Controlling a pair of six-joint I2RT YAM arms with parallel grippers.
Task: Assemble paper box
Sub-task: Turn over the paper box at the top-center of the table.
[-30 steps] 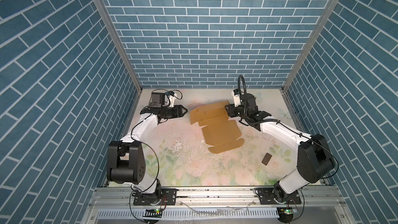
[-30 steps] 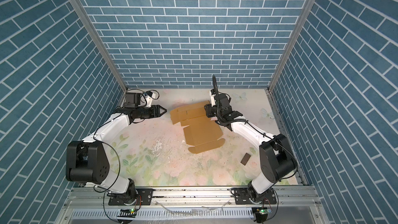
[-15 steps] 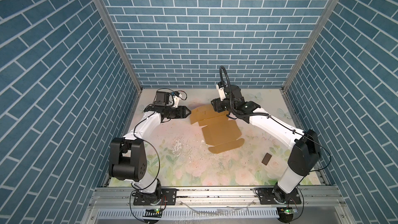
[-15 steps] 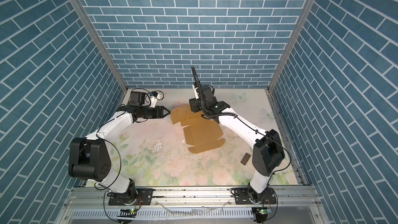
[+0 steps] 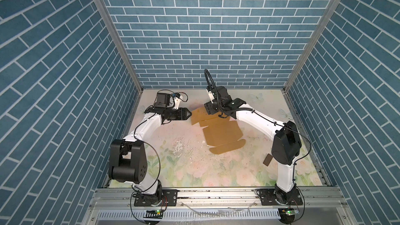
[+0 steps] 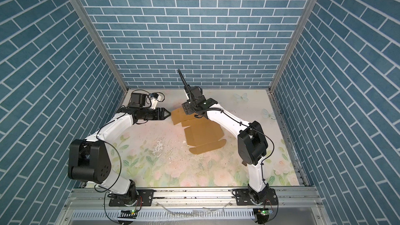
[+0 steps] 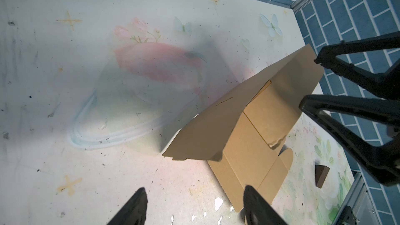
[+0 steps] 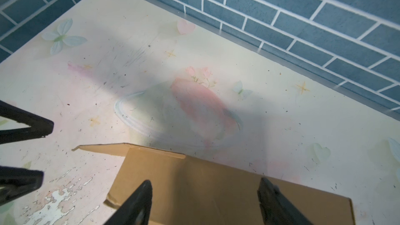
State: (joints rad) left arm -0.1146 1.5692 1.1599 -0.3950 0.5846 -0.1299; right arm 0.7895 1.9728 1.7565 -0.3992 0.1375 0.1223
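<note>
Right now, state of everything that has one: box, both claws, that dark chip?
paper box: unassembled, mostly flat on the table, far flap tilted up.
left claw: open, empty, beside the raised flap.
right claw: open, over the raised flap, not gripping it.
dark chip: lying on the table, apart from the box.

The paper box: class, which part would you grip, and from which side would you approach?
Grip the far flap of the paper box at its free edge, coming in level from the robot's left, where the open left pincer is. That flap is tilted up off the table, so a jaw can probably slip beneath; the other panels lie flat.
</note>
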